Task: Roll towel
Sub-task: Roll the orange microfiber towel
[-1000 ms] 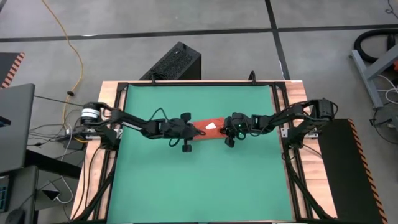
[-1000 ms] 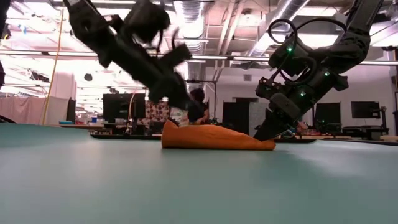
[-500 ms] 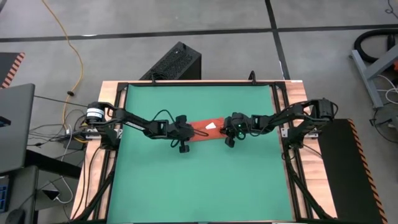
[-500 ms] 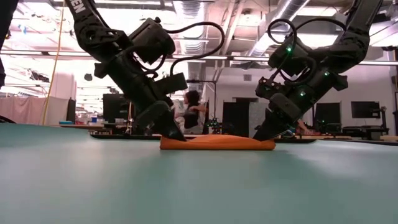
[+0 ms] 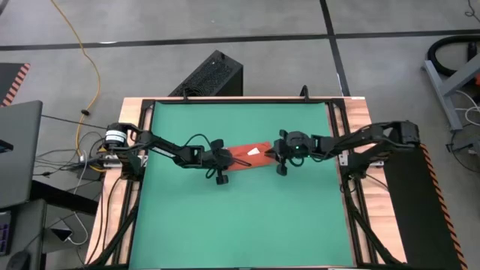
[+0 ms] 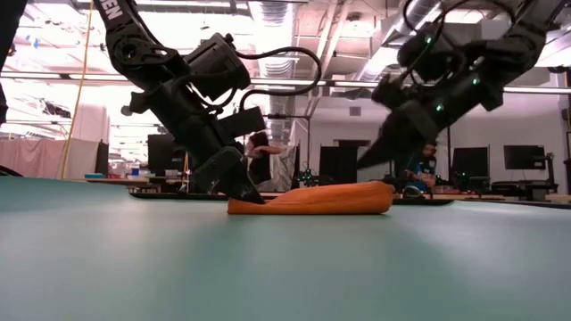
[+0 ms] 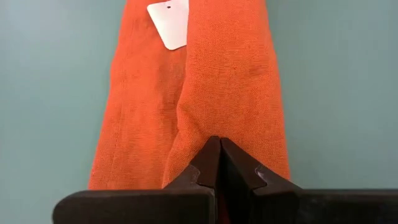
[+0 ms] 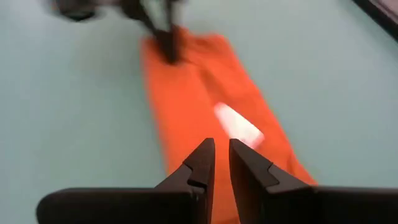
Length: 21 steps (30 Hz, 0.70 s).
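towel (image 5: 249,156): folded long on the green mat (image 5: 240,217), middle of the bench, nearer its far edge, white tag (image 7: 168,23) up
left pincer (image 7: 219,163): pressed together, tips on the towel's left end
right pincer (image 8: 215,167): slightly spread, above the right end, holding nothing

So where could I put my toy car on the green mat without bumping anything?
The wide green mat below the towel is bare, and so is the strip above it. The middle is crowded: the left claw and right claw sit at the towel's two ends.
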{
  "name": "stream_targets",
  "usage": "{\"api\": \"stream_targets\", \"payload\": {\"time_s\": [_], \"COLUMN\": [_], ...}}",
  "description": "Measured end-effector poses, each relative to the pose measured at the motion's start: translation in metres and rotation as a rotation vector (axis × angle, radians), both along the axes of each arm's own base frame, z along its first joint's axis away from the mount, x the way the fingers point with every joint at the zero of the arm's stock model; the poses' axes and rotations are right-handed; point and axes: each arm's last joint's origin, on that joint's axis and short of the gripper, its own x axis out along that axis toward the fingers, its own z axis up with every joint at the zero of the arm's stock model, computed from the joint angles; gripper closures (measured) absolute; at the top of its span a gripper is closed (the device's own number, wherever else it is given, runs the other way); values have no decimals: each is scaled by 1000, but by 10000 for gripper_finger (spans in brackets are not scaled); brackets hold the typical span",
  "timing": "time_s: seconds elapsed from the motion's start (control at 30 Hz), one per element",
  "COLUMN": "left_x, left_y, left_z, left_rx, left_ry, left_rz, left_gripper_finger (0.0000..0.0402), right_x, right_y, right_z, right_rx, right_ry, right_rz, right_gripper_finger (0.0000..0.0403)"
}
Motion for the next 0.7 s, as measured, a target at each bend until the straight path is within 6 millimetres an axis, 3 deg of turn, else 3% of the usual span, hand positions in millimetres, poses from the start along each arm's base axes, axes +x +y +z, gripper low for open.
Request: {"api": "stream_targets", "payload": {"time_s": [0.13,0.3,0.6,0.7], "left_x": [-4,-7,-7,-7], "left_y": [0,0,-1,-1], "left_z": [-3,-6,-7,-7], "left_rx": [-7,-18,-25,-30], "left_ry": [-14,-11,-9,-9], "left_rz": [8,20,13,7], "left_gripper_finger": [401,401,401,401], "right_x": [-1,0,8,11], "right_y": [13,22,21,22], "right_z": [12,6,-23,-27], "right_rx": [-76,-184,-287,-371], "right_ry": [-50,-3,127,155], "right_rz": [255,329,327,289], "right_gripper_finger": [332,312,161,140]}}
